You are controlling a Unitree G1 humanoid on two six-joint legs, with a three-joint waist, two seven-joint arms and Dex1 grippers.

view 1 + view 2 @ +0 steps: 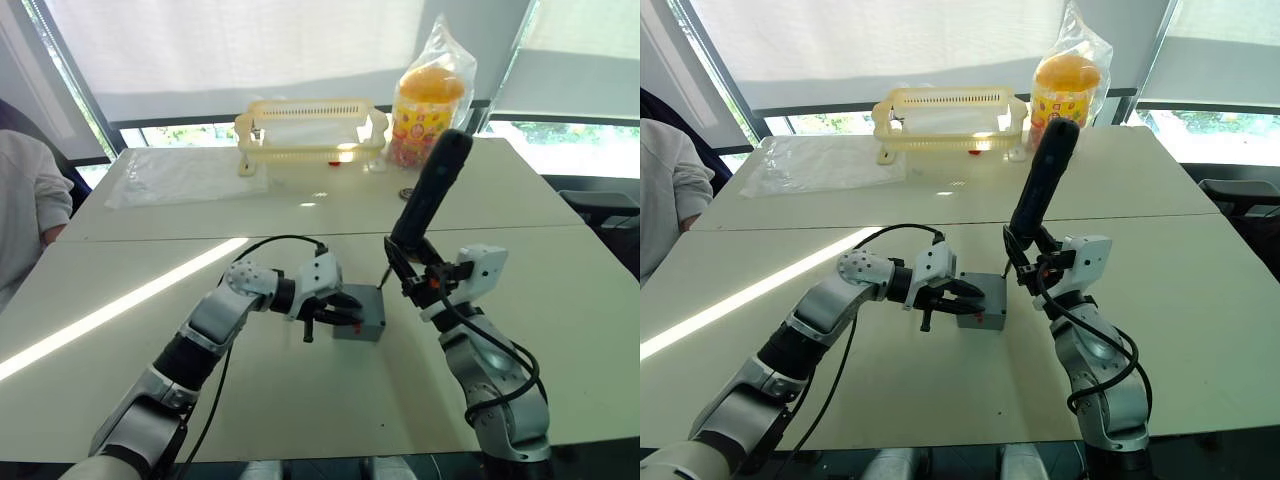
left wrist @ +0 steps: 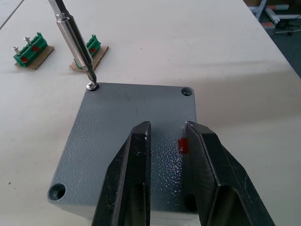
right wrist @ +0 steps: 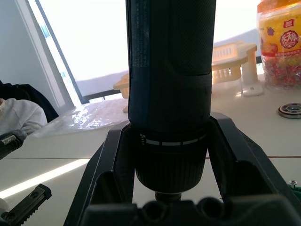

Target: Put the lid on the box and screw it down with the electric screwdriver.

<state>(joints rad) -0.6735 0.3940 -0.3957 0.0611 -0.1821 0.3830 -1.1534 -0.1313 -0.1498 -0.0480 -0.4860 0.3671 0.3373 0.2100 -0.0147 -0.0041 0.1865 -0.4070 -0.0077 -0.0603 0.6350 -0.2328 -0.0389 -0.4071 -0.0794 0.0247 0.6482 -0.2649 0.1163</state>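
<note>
The grey lid [image 2: 136,113] lies on the grey box [image 1: 362,318] at the middle of the table. My left gripper [image 2: 167,129] reaches over the box's left edge, its two fingers a narrow gap apart above the lid with nothing clamped between them; a small red part shows in that gap. My right gripper [image 1: 420,270] is shut on the black electric screwdriver [image 1: 430,195], which stands tilted over the box. Its metal bit [image 2: 75,40] touches a screw [image 2: 92,86] in the lid's far right corner. Two other corner holes in sight are bare.
A yellow slotted basket [image 1: 310,128], a bagged jar of sweets [image 1: 428,110] and a clear plastic sheet [image 1: 180,175] sit at the back. Two green screw blocks [image 2: 30,47] lie on the table beyond the box in the left wrist view. A person's sleeve [image 1: 25,200] is at the left edge.
</note>
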